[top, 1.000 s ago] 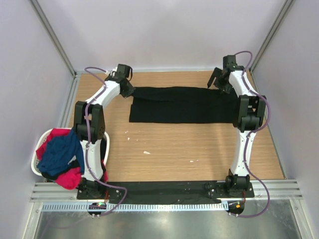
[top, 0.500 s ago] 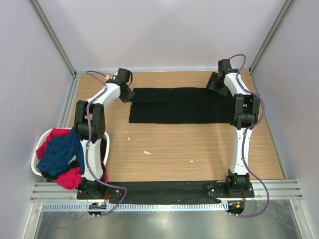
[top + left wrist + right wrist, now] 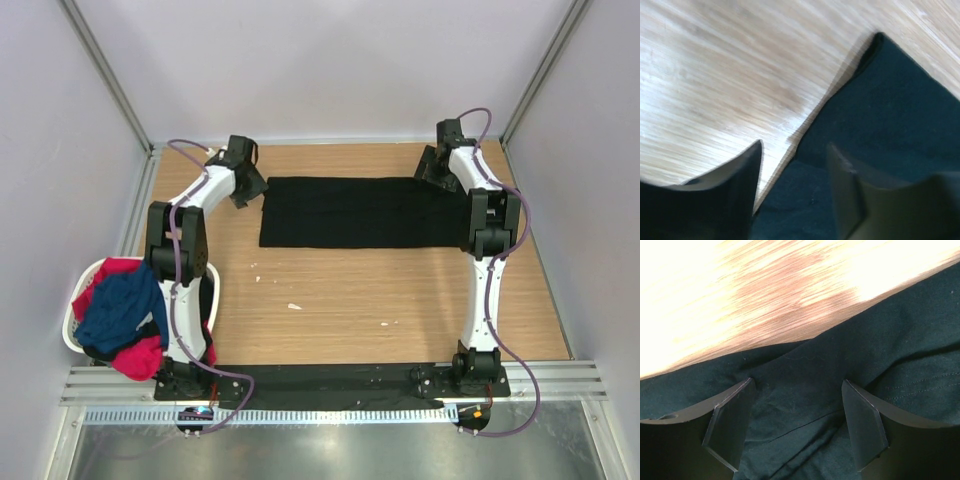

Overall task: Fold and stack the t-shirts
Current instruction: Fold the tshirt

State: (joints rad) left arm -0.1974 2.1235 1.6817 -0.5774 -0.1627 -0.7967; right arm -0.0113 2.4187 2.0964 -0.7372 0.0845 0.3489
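With the left gripper (image 3: 795,145) and right gripper (image 3: 797,381) both spread and empty at the black t-shirt's (image 3: 360,212) far corners, we should lift straight off it, dragging no cloth.

I have both arms stretched away from their bases toward the far edge of the black t-shirt (image 3: 360,212). My left arm (image 3: 178,240) rises near the shirt's left side, bends at the elbow and carries its wrist to the shirt's far left corner. There the left gripper (image 3: 792,150) points down, its fingers (image 3: 735,175) parted with nothing between them, one beyond the shirt's edge and the other over the cloth. My right arm (image 3: 484,300) stands at the shirt's right end, forearm reaching to the far right corner. The right gripper (image 3: 797,382) faces down with its fingers (image 3: 732,425) spread wide, both tips low over the shirt, pinching nothing.
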